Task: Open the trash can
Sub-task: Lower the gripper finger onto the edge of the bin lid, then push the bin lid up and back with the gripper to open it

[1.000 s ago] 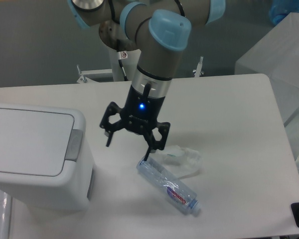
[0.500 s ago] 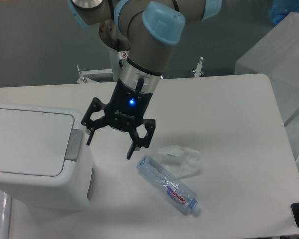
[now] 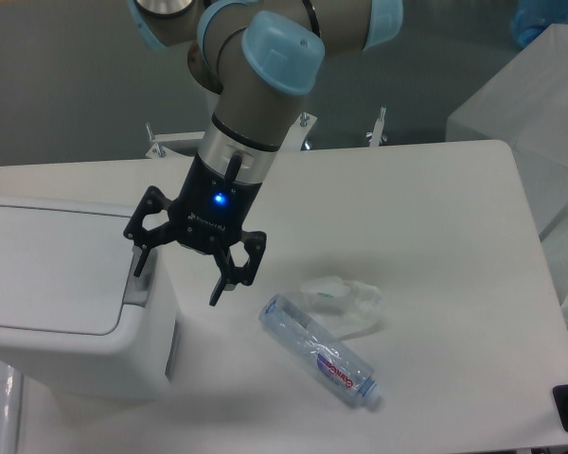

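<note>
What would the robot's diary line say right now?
gripper: open, empty, by grey button | trash can: lid shut | bottle: lying on table

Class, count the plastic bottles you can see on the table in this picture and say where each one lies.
1. The bottle lies on its side on the table, right of the trash can, beside crumpled clear plastic. None seems hidden.

trash can (image 3: 62,284) — 1; clear bottle (image 3: 320,351) — 1; crumpled plastic wrapper (image 3: 350,298) — 1; gripper (image 3: 175,274) — 1

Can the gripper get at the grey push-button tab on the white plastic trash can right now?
Probably yes: the open gripper hangs just beside the grey push-button tab, nothing between them; the clear plastic bottle lies clear.
</note>
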Robot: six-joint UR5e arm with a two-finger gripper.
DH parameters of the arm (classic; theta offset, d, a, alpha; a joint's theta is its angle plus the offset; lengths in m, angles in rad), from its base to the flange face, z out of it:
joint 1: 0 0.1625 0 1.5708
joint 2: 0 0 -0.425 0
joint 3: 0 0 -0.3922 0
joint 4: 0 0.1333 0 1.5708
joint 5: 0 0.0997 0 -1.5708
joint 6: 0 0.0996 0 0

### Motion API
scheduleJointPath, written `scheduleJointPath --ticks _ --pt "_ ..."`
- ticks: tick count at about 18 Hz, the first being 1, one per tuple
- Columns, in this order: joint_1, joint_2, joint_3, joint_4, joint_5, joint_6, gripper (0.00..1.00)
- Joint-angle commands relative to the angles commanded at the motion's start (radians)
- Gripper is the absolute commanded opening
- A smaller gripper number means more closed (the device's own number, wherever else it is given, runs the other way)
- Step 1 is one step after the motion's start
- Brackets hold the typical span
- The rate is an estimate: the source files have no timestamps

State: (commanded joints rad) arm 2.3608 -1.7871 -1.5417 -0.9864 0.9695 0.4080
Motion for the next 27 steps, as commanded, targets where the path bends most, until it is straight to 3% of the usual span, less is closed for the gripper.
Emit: scheduleJointPath --ticks 3,13,20,23,27 --pt "0.000 -0.005 -0.006 0.032 0.008 -0.003 1.00" --pt "-0.002 -0.017 -0.011 0.034 0.011 -0.005 1.00" --pt "0.006 -0.017 0.024 0.060 0.003 0.006 1.00" --pt "0.053 -0.017 0.044 0.063 0.003 0.037 1.00" --pt "0.135 -0.017 0.045 0.089 0.008 0.184 1.00"
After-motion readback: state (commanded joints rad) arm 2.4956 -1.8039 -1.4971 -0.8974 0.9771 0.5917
